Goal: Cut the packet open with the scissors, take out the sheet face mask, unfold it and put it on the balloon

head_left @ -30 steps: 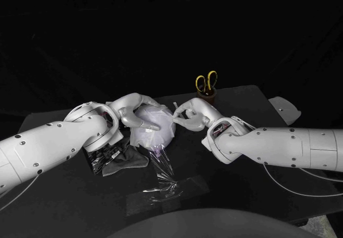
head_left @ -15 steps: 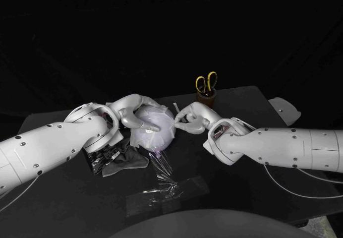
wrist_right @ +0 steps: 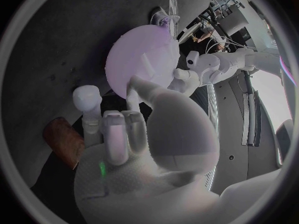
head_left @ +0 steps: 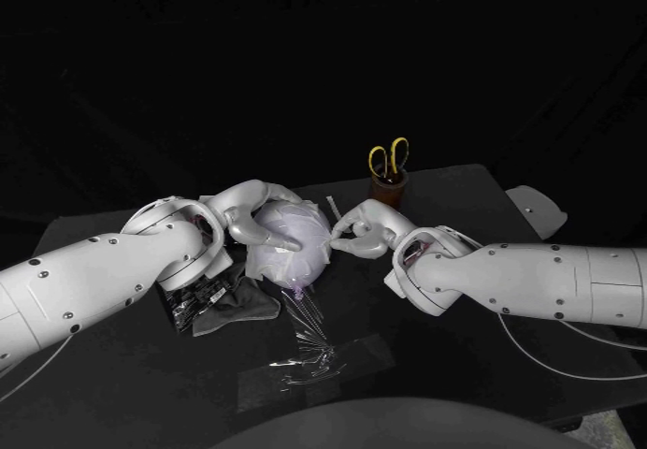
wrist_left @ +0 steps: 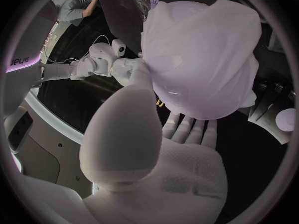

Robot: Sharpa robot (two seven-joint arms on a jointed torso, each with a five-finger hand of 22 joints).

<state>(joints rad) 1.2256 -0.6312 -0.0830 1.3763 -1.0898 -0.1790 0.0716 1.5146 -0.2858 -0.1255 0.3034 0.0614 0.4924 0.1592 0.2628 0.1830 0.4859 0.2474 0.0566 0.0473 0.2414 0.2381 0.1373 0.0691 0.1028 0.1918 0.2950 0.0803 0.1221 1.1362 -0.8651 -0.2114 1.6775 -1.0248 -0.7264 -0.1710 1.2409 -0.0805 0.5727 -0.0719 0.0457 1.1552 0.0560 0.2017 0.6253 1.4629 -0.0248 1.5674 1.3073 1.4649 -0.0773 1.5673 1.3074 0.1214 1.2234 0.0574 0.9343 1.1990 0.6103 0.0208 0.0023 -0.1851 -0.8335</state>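
A pale balloon (head_left: 292,245) draped with the white sheet face mask (wrist_left: 206,55) stands over the table's middle. My left hand (head_left: 251,211) holds the balloon from its upper left side. My right hand (head_left: 357,225) is at the balloon's right side; its thumb tip (wrist_right: 134,84) lies on the mask and its other fingers (wrist_right: 116,129) are curled in. Whether it pinches the mask is unclear. The yellow-handled scissors (head_left: 388,157) stand in a brown cup (head_left: 388,193) behind the right hand. The opened black packet (head_left: 216,301) lies under my left forearm.
A crumpled clear film (head_left: 310,348) trails from under the balloon toward the table's front edge. A white object (head_left: 539,208) sits past the table's right corner. The brown cup (wrist_right: 62,140) is close to my right hand's fingers.
My right hand has shifted slightly down and toward me along the balloon's right side. The left hand and the balloon have stayed almost still.
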